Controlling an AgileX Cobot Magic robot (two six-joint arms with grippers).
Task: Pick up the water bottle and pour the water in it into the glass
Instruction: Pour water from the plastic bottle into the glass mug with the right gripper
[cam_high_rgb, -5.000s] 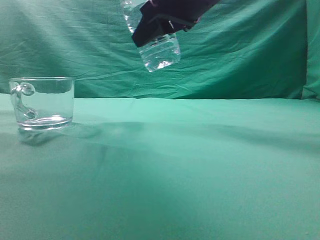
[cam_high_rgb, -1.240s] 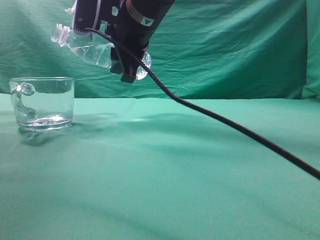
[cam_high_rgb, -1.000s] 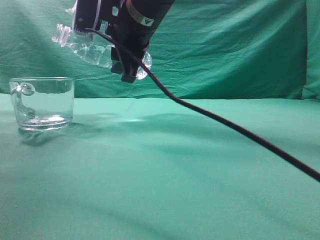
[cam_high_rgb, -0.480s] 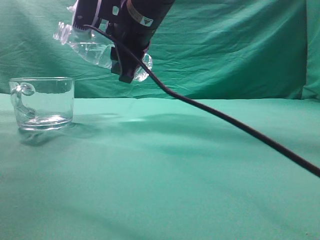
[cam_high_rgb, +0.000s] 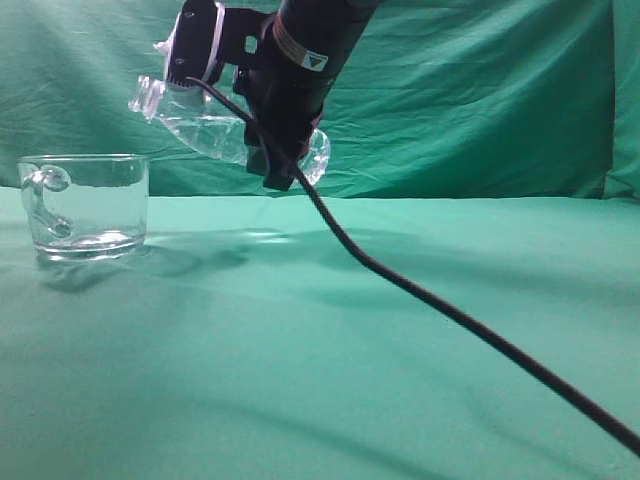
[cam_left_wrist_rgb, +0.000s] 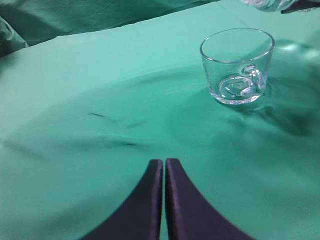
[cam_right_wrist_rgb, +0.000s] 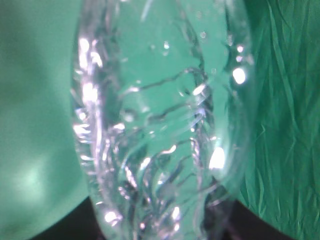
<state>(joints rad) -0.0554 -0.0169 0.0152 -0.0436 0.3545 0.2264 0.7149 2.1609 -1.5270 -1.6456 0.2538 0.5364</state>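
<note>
Water bottle (cam_high_rgb: 225, 130) was held clenched by R gripper (cam_high_rgb: 268, 120), tilted, neck toward and above-right of glass (cam_high_rgb: 85, 205); L gripper (cam_left_wrist_rgb: 163, 172) was pressed closed, w/ nothing held

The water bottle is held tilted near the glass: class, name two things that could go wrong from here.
1. The water bottle's mouth sits above and beside the glass's right rim, so water might land on the green cloth.
2. The right gripper grips thin clear plastic; squeezing could make it gush.
</note>
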